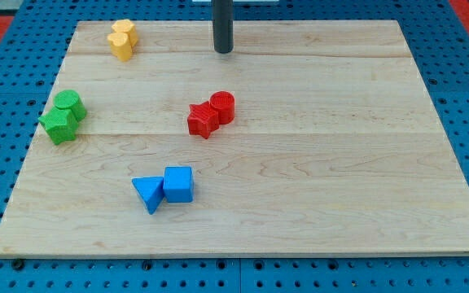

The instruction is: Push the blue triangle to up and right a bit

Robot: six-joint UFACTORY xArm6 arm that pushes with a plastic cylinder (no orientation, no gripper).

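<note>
1. My tip (223,50), the dark rod's end with no claw on it to open or close, sat near the view's top edge of the pale wooden board (340,163).
2. The red star block (203,120) and red cylinder block (223,107) were touching, below my tip.
3. The blue triangle block (148,193) was further down and left of my tip, right against the blue cube block (178,184).
4. Far left of my tip: yellow blocks (123,38), green blocks (63,116).

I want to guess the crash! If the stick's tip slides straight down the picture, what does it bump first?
Probably the red cylinder: my tip sits almost directly above it in the view. Depth is hard to judge, so it may only clip it.
</note>
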